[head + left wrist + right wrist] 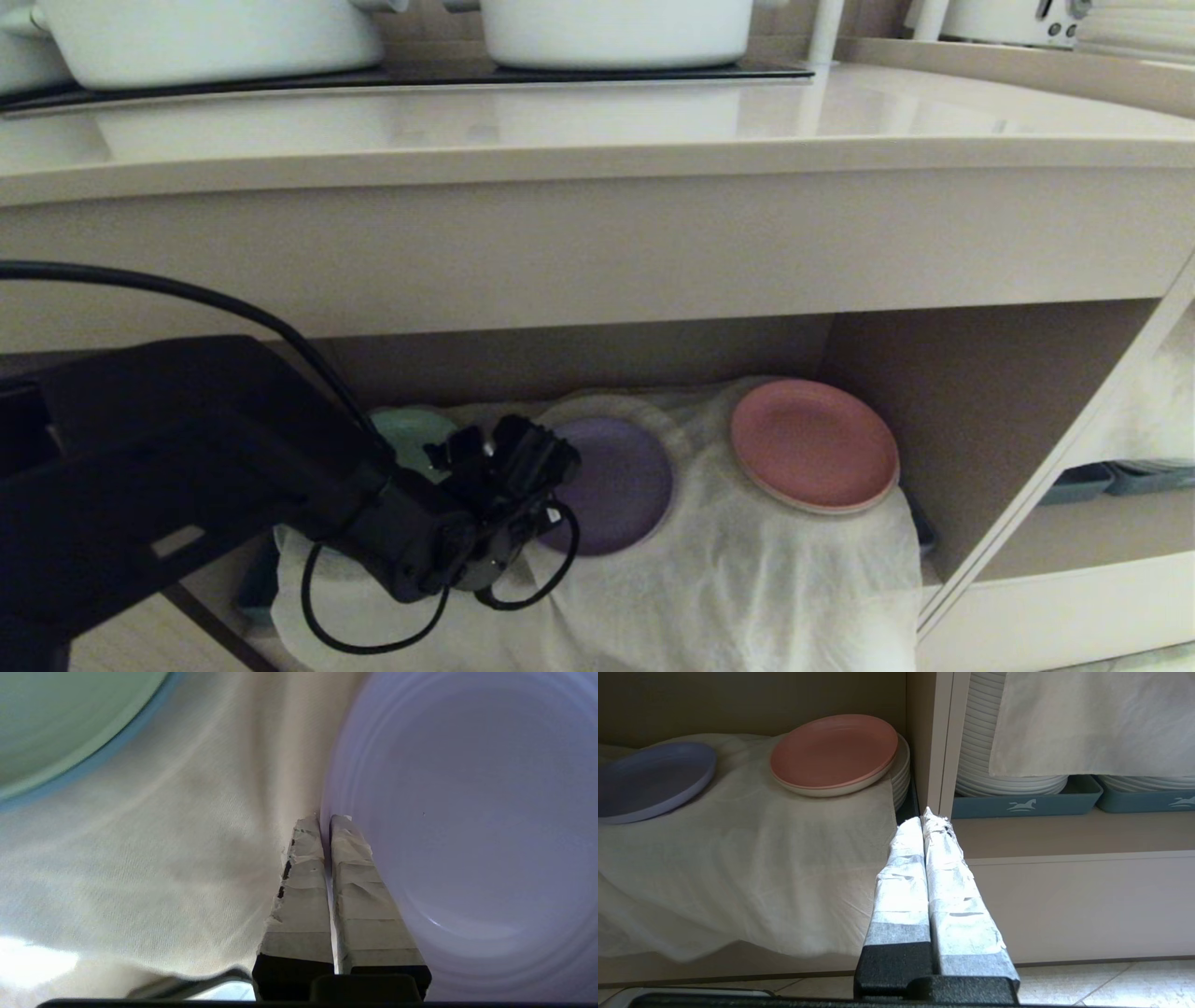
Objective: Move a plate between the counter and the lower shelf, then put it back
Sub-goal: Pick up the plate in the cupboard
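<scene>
The lavender plate lies on the white cloth that drapes the lower shelf, under the beige counter. My left gripper reaches into the shelf from the left and is shut on the plate's left rim. In the left wrist view the gripper straddles that rim, one finger over the plate and the other over the cloth. My right gripper is shut on nothing. It hangs low in front of the shelf, with the plate far off to its side.
A green plate sits just left of my left gripper and a pink plate right of the lavender one. Two white pots stand on the counter's black hob. A divider separates stacked white plates in blue trays.
</scene>
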Motion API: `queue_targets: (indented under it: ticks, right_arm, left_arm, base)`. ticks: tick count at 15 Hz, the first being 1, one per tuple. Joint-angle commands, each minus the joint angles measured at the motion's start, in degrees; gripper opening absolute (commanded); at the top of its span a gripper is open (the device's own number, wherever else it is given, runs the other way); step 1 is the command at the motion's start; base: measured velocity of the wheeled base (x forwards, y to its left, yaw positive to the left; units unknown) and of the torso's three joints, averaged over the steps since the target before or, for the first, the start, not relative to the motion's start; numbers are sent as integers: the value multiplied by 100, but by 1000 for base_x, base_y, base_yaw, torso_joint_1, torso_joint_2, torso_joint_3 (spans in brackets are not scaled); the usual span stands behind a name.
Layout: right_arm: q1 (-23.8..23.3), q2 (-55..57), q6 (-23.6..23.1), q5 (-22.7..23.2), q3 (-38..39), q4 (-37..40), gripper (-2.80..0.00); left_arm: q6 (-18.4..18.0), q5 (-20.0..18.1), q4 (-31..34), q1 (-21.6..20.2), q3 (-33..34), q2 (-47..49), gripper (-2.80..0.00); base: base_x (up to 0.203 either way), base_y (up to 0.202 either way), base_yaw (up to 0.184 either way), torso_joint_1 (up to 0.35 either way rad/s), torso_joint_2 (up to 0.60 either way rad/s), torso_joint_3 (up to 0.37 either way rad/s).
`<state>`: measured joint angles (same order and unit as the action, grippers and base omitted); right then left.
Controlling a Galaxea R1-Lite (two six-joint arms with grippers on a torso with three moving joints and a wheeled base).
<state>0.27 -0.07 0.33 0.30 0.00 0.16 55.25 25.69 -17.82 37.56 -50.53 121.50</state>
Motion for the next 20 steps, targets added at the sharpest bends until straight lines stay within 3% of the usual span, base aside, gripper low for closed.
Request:
queue_targets:
  ticks: [1, 10, 20]
  right_arm:
    - [0, 7, 2, 5, 0, 2, -280]
    - [0, 7, 2, 5, 0, 2, -280]
    - [0, 7, 2, 5, 0, 2, -280]
  left_arm:
    - [120, 15, 1, 6, 163, -170, -280]
    - [387, -29, -19, 26, 866, -626, -280]
    - [402, -29, -11, 94, 1631, -1123, -280]
  base:
    - [0, 0, 0, 0, 0, 0]
    - [0, 0, 0, 0, 0, 0]
    - [0, 0, 0, 0, 0, 0]
